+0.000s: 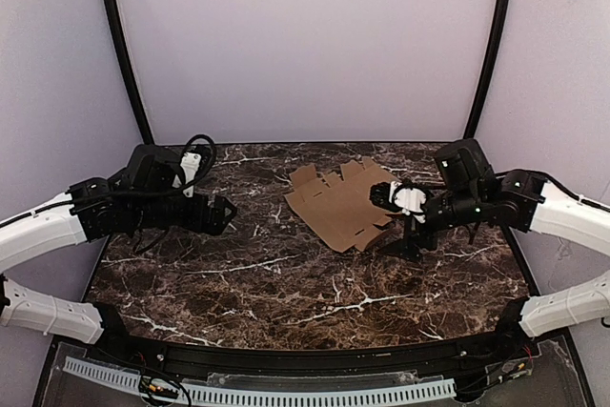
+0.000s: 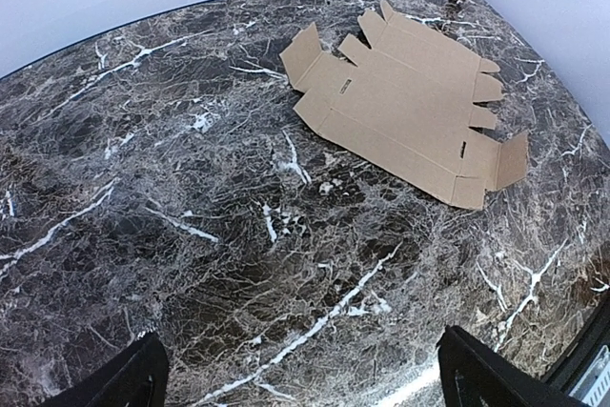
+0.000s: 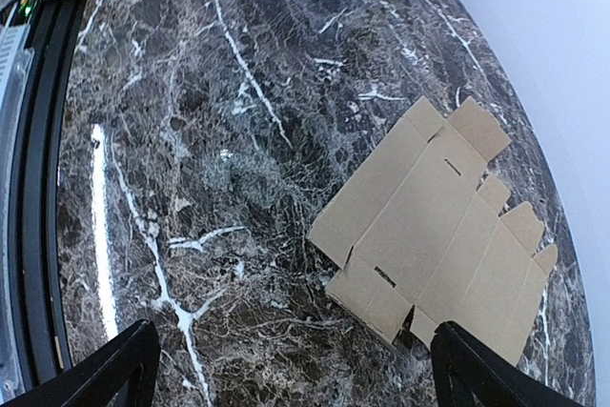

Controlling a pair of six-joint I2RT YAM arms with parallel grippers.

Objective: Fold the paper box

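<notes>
Dark marble tabletop [image 1: 286, 283] is bearing a flat brown cardboard box blank [image 1: 338, 205], likely light, floppy, best pinched by an edge flap; left gripper [image 2: 305, 374] and right gripper [image 3: 291, 364] are hanging with jaws spread.

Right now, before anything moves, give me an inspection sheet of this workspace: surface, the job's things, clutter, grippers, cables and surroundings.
Surface: dark marble table with white veins.
Job's things: cardboard box lies unfolded and flat, right of centre, flaps spread.
Clutter: nothing seen.
Grippers: left gripper open and empty, well apart from the box; right gripper open and empty, close to the box's edge.
Cables: black cable loops up from the left arm.
Surroundings: plain pale walls; black poles at the far corners.
</notes>
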